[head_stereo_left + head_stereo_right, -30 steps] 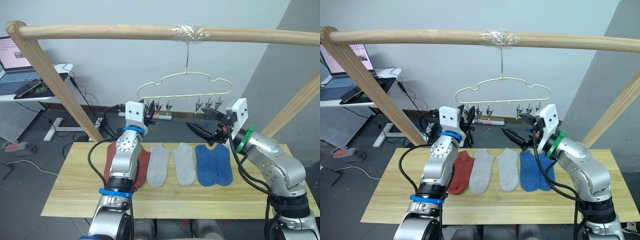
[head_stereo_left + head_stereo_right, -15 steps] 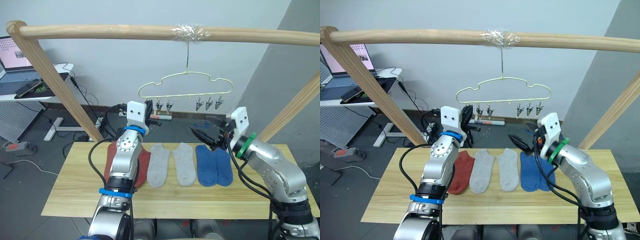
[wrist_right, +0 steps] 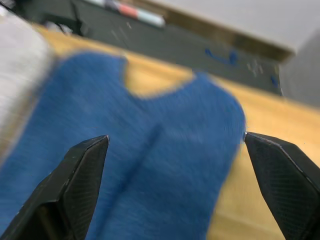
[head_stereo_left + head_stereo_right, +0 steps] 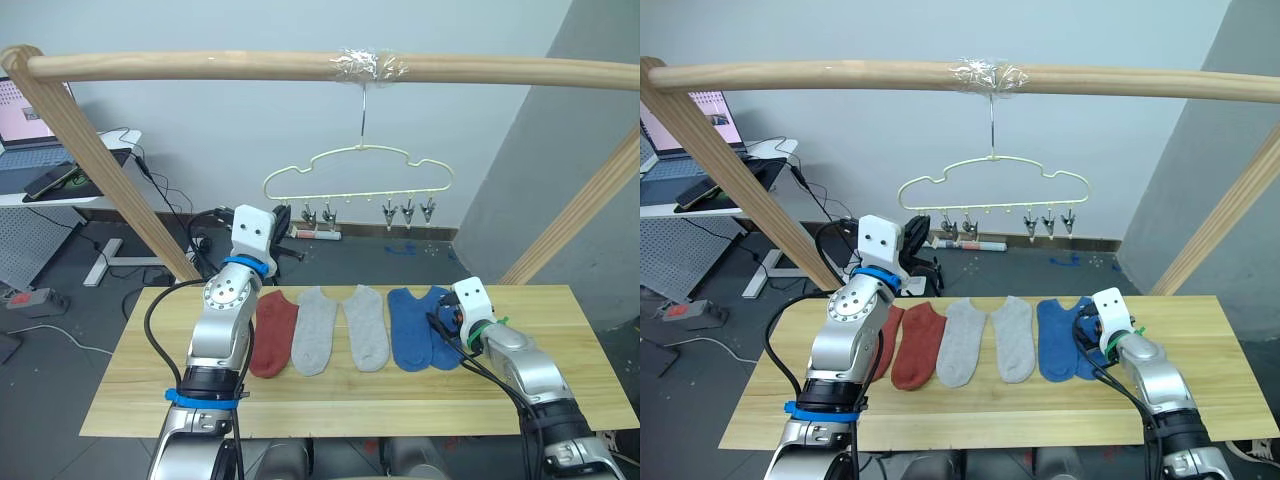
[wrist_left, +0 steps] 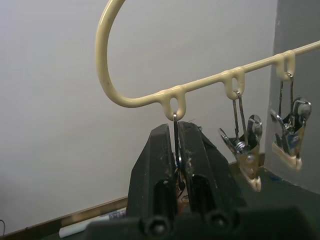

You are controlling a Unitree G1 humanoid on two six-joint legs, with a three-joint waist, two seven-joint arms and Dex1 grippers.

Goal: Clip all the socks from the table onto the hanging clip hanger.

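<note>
Lowered since a second ago, the right gripper (image 3: 172,175) has left its raised place near the clips and now hangs spread wide over the two blue socks (image 4: 420,325), one finger over the left sock, the other just past the right edge of the pair, nothing held. Socks, six, flat in a row on the table (image 4: 560,310): two rust-red socks (image 4: 912,343) toward the robot's left, partly behind the left forearm; two light grey socks (image 4: 340,325) in the middle; the blue pair at the right end, touching edge to edge. Clip hanger (image 4: 355,170), pale yellow wire with a wavy outline, hangs by its hook from the wooden pole (image 4: 200,66) at a taped spot, above and behind the table; no sock is clipped to it. Metal clips (image 4: 407,210) dangle from loops along its lower bar. Left gripper (image 5: 176,167) is raised at the hanger's left end, fingers nearly together with the wire of the end clip (image 5: 176,145) running between them; whether they actually pinch it cannot be told. Next clip (image 5: 245,150) hangs free just beside. Background: desk with a laptop (image 4: 25,120) to the robot's left, cables on the dark floor.
</note>
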